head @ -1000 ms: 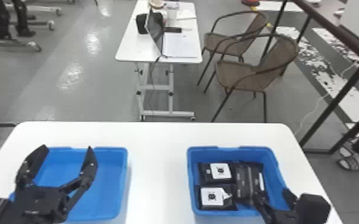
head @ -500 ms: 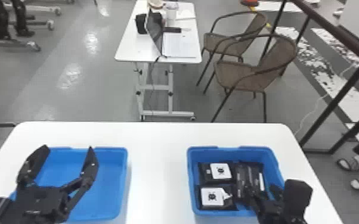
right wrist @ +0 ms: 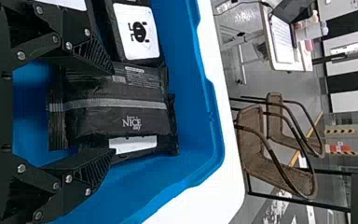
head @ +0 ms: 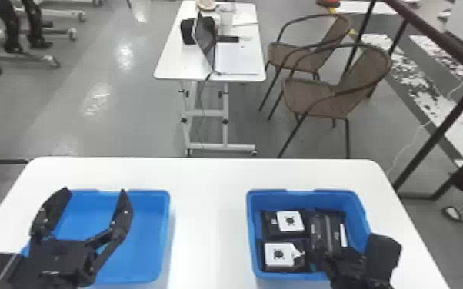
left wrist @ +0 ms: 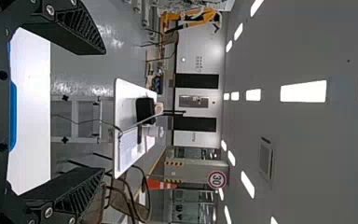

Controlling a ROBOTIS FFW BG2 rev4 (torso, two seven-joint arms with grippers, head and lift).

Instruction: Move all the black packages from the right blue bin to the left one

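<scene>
Shifted forward and inward with the right gripper [right wrist: 109, 112] since the first head frame, now low over the right blue bin [head: 250, 230]. Waiting well to its left with the left gripper [head: 94, 190], empty and spread wide above the left bin [head: 163, 238]. Key to the coming grasp: top black package [right wrist: 121, 109] straight ahead of the right palm, between widely parted fingers, with its long axis running out from the palm, roughly parallel to them. Apparently nothing gripped; contact with the wrapper impossible to tell. To the right gripper's left, a white-labelled package [head: 289, 221] and its twin [head: 278, 254]; partly under the top one, peeking out on the gripper's right, a lower package [right wrist: 135, 143]. Much nearer to the right arm, so probably best taken with it: settle slightly deeper, then squeeze across the short width. Beware of pinching both layers together.
</scene>
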